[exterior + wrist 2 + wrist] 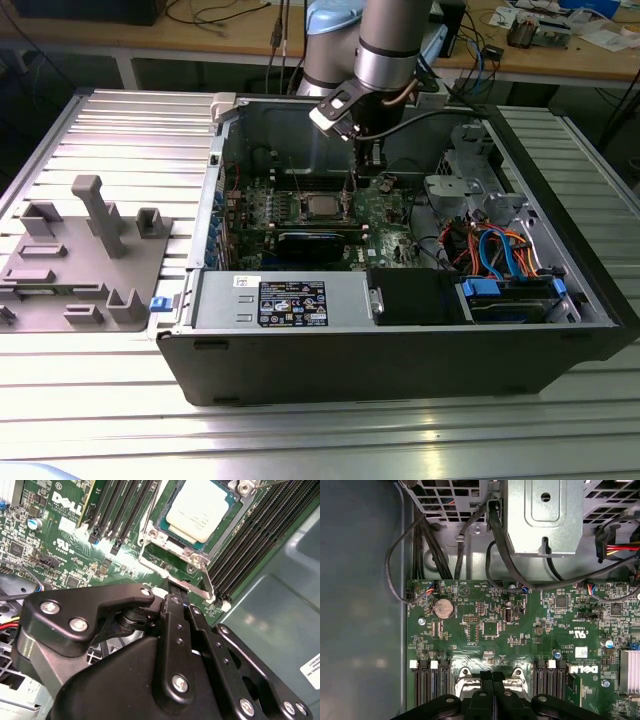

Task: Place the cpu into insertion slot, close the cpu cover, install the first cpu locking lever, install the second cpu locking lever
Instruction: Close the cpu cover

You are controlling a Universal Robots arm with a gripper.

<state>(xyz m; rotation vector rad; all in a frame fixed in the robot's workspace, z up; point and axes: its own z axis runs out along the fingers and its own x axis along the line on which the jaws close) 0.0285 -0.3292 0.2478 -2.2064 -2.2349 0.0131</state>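
Note:
The cpu (200, 507), a square chip with a silver-grey top, lies in the insertion slot (172, 534) on the green motherboard (60, 545). The silvery cpu cover (155, 555) stands open beside it. A thin metal locking lever (207, 582) runs along one side of the socket. My gripper (175, 592) is shut, its black fingertips together at the cover's outer edge, close to that lever; nothing shows between them. In the exterior view the gripper (366, 165) hangs inside the open computer case, just to that view's right of the cpu (320, 207). The first wrist view has the gripper (493, 679) between two silvery cover corners.
Long black memory slots (250, 535) flank the socket on both sides. A power supply box (285, 300) fills the case front, and a drive cage with blue and orange cables (500, 255) stands at the exterior view's right. Black cables (495, 555) hang over the board. A grey fixture (85, 255) lies outside.

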